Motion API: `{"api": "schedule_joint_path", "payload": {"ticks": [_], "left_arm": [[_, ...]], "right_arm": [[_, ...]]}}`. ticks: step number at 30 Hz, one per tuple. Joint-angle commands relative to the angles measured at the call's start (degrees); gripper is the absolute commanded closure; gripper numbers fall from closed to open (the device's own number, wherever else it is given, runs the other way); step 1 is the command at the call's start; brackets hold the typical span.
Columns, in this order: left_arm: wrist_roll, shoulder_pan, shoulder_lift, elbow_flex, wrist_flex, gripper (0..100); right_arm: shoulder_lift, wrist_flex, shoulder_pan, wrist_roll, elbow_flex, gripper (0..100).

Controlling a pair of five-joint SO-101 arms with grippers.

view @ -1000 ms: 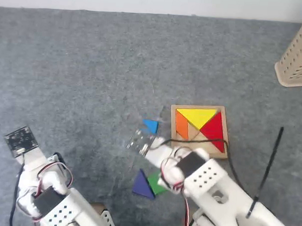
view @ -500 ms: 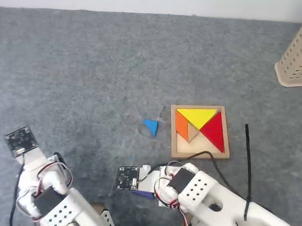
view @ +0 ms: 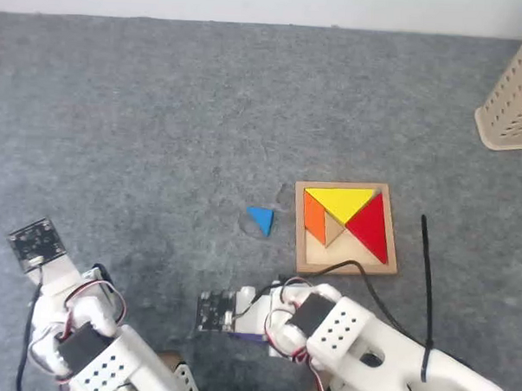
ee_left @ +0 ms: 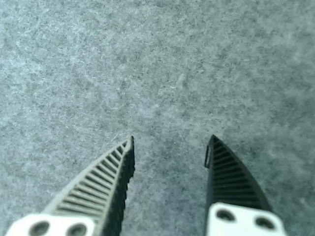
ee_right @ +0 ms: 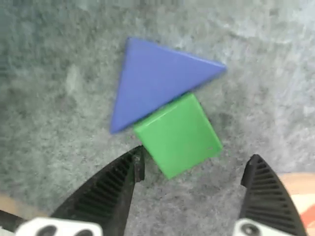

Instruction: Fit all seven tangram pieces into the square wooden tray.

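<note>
On the grey felt table, the right end effector point(ee_right: 197, 155) hangs over the green square point(ee_right: 178, 135), jaws spread wide, holding nothing. The square lies outside the tray point(view: 298, 249), touching the purple triangle point(ee_right: 157, 78). The pick-up step seems in hand: next, lower and pinch the square.

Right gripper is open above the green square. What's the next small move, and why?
Probably ease the right gripper a little farther over the green square, then lower and close. Its open fingers flank only the square's near corner, and the purple triangle touches the far edge, so gripping the free sides looks safest.
</note>
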Motion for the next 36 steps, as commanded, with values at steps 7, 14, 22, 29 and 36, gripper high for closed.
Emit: {"api": "schedule_joint_path", "payload": {"ticks": [7, 14, 22, 29, 36], "left_arm": [[0.53, 0.09, -0.62, -1.1, 0.18, 77], [0.53, 0.09, -0.62, -1.1, 0.18, 77], [0.53, 0.09, -0.62, -1.1, 0.18, 77], [0.53, 0.09, -0.62, -1.1, 0.18, 77], [0.53, 0.09, -0.62, -1.1, 0.18, 77]], "right_arm": [[-1.19, -0.84, -3.47, 2.9, -3.34, 68.4], [-1.1, -1.54, -1.19, 5.63, -3.43, 68.5], [14.02, -1.71, -1.19, 5.36, -10.46, 68.6], [25.63, -3.47, 0.13, 5.1, -15.82, 78.1], [26.15, -2.07, 9.45, -1.49, -20.66, 91.2]]}}
